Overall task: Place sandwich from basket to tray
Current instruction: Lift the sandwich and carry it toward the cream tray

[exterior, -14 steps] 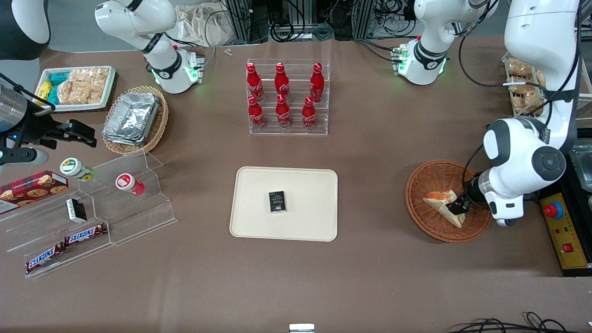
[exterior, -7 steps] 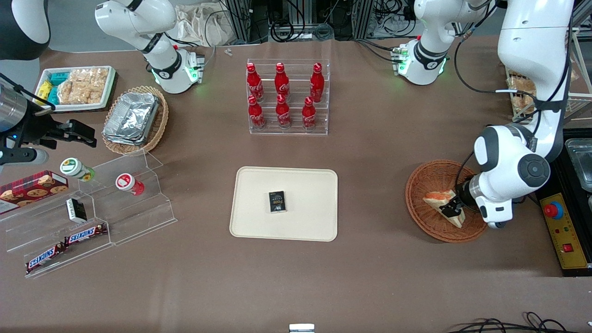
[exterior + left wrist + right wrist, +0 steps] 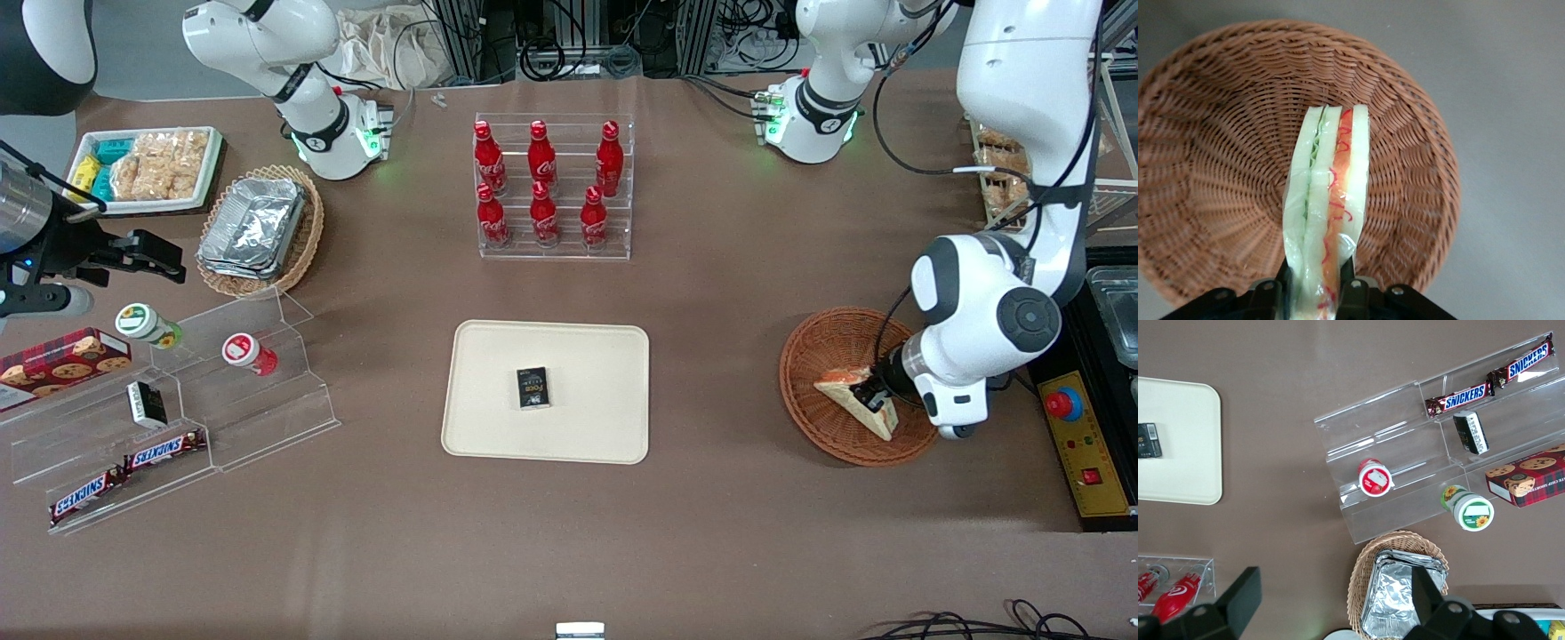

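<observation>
Left wrist view: the gripper (image 3: 1317, 293) pinches the sandwich (image 3: 1328, 200), 2 fingers (image 3: 1347, 288) closed on its wrapped end. It sits over the basket (image 3: 1218, 133).

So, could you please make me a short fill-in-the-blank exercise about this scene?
1. The gripper is closed on the ____, over the basket.
2. The small dark box lies on the cream ____.
3. The clear rack holds ____ red bottles.
4. The foil containers sit in a tan wicker ____.

Missing words: sandwich; tray; six; basket
</observation>
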Tool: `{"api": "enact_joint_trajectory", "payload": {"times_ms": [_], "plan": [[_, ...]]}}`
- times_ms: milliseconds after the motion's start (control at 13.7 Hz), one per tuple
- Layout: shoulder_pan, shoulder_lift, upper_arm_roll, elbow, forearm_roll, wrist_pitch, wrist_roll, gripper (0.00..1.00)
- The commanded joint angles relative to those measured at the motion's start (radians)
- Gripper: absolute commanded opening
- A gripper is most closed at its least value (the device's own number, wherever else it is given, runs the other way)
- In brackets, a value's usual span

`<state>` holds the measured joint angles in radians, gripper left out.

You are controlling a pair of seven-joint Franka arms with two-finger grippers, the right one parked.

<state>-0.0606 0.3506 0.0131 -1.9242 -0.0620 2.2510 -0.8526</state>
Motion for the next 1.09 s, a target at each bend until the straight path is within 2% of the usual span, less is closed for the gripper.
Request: {"api": "enact_joint_trajectory", "payload": {"times_ms": [0,73,219,729,875,1021], "plan": [[-0.004,-0.097,0.002,0.065,0.005,-0.217,0.142,0.00],[-0.004,-0.097,0.004,0.123,0.010,-0.320,0.206,0.00],[-0.002,-0.102,0.004,0.217,0.063,-0.442,0.279,0.00],[-0.011,-0.154,-0.008,0.218,0.085,-0.464,0.331,0.00],[-0.018,-0.154,-0.053,0.221,0.071,-0.467,0.333,0.00],[-0.016,-0.151,-0.139,0.231,0.070,-0.465,0.352,0.00]]}}
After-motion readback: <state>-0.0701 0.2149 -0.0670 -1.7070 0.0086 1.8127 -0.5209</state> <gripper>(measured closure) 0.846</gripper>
